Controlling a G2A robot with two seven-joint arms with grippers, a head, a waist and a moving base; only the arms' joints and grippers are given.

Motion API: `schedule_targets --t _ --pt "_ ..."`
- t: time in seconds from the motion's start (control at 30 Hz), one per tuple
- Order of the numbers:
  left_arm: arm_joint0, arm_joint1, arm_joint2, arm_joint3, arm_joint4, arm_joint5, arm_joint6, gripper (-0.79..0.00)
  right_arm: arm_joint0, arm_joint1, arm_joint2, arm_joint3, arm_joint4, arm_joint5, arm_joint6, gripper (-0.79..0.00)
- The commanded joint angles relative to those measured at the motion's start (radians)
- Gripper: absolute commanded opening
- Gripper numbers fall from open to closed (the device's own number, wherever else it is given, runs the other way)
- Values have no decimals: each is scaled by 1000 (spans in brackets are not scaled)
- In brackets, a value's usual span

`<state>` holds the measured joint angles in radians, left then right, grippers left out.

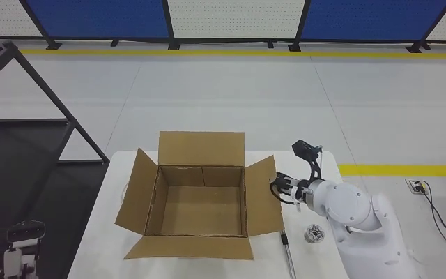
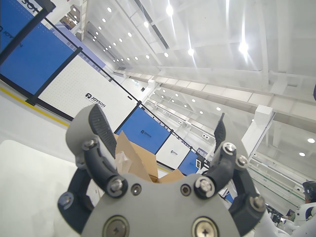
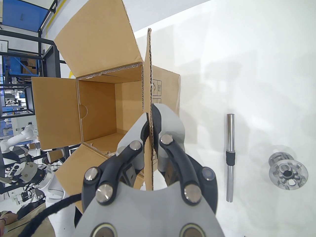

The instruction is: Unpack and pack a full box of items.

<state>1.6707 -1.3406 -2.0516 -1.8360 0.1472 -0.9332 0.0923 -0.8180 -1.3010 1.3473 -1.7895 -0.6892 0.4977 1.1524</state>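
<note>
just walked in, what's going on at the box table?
The right tool is shut on the edge of the side flap of the open cardboard box. From the top view the box looks empty inside. A metal rod and a small metal spool lie on the white table beside the box. The left tool is open, holds nothing and points up toward the ceiling.
</note>
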Motion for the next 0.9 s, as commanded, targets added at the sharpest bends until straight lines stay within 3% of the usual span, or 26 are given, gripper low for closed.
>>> schedule_targets --t 0.0,0.2,0.4,0.6,0.7,0.87 --pt "1 0 1 -2 2 -1 -1 0 -7 2 4 -12 5 -6 -7 0" --pt "5 -1 -7 -9 -15 -1 2 0 -63 14 38 -108 10 -91 -40 0" --pt "-17 2 -35 7 -43 22 9 0 -196 32 129 -235 22 -177 -72 0" --pt "-52 10 -58 19 -83 49 -16 0 -395 53 231 -349 26 -361 -95 0" --pt "-67 13 -65 22 -100 64 -31 0 -488 65 267 -369 4 -463 -53 0" --pt "-91 17 -78 42 -98 94 -45 0 -576 78 282 -356 -34 -559 -11 0"
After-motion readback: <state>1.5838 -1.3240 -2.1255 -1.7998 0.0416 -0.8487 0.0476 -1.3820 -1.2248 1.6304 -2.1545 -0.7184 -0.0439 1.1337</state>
